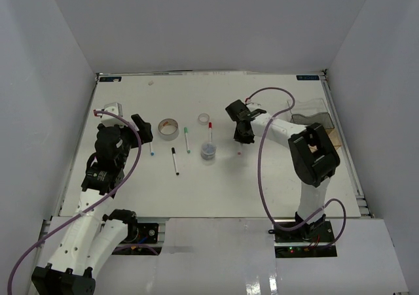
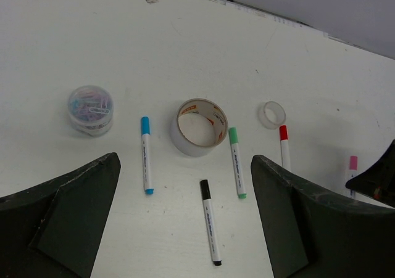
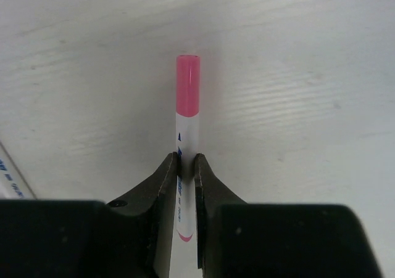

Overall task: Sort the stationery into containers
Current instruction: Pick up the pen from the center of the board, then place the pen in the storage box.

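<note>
From above, the right gripper [image 1: 243,137] sits low on the table [image 1: 262,184], left of the organiser [image 1: 314,120], and the left gripper [image 1: 143,129] is near the tape roll [image 1: 168,128]. In the left wrist view, that gripper's jaws are spread wide and hold nothing. In the right wrist view, the fingers [image 3: 162,185] are pinched onto the pink-capped marker [image 3: 188,99] at mid-table.

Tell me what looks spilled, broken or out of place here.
Nothing stands out. No clips lie spilled around the paperclip tub, the tape roll looks intact, and the right gripper is shut squarely on the pink marker.
</note>
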You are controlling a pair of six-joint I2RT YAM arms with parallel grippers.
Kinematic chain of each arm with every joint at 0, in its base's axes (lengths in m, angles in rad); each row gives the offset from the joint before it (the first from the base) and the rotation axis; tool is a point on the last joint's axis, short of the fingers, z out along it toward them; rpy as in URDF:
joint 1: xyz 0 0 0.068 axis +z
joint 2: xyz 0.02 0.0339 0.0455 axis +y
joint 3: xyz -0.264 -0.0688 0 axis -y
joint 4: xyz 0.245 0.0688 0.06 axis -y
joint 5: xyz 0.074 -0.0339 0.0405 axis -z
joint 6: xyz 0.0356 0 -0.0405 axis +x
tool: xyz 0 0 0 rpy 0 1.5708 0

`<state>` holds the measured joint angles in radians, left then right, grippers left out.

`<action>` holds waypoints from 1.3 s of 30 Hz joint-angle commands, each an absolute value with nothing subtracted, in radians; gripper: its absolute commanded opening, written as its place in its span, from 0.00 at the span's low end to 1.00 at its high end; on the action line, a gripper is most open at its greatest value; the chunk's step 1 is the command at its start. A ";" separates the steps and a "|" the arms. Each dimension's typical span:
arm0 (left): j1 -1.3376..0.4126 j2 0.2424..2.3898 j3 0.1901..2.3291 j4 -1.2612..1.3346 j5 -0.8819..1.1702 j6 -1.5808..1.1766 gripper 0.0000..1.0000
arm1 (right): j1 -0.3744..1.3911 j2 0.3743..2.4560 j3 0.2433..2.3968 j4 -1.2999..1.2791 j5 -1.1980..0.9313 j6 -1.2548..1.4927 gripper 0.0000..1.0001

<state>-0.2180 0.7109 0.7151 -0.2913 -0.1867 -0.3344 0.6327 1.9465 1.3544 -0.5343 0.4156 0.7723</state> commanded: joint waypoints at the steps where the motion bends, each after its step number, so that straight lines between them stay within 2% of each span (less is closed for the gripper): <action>1: -0.216 0.704 0.712 -0.281 -0.172 -0.341 0.98 | 0.577 1.764 1.275 -0.528 0.474 0.779 0.08; 5: -0.215 0.707 0.713 -0.282 -0.173 -0.339 0.98 | 0.447 1.552 1.154 -0.506 0.485 0.766 0.08; 12: -0.215 0.709 0.713 -0.282 -0.169 -0.342 0.98 | 0.151 1.310 0.957 -0.465 0.439 0.724 0.08; 19: -0.216 0.709 0.712 -0.281 -0.166 -0.342 0.98 | -0.151 1.255 0.842 -0.391 0.282 0.753 0.08; 25: -0.216 0.712 0.710 -0.281 -0.167 -0.342 0.98 | -0.253 1.295 0.851 -0.356 0.198 0.785 0.08; 39: -0.216 0.723 0.712 -0.281 -0.161 -0.342 0.98 | -0.282 1.371 0.934 -0.334 0.167 0.873 0.12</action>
<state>-0.2180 0.7250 0.7151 -0.2913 -0.1734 -0.3386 -0.2749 1.3560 0.8906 -0.3687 0.1791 0.8246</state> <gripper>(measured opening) 0.978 0.180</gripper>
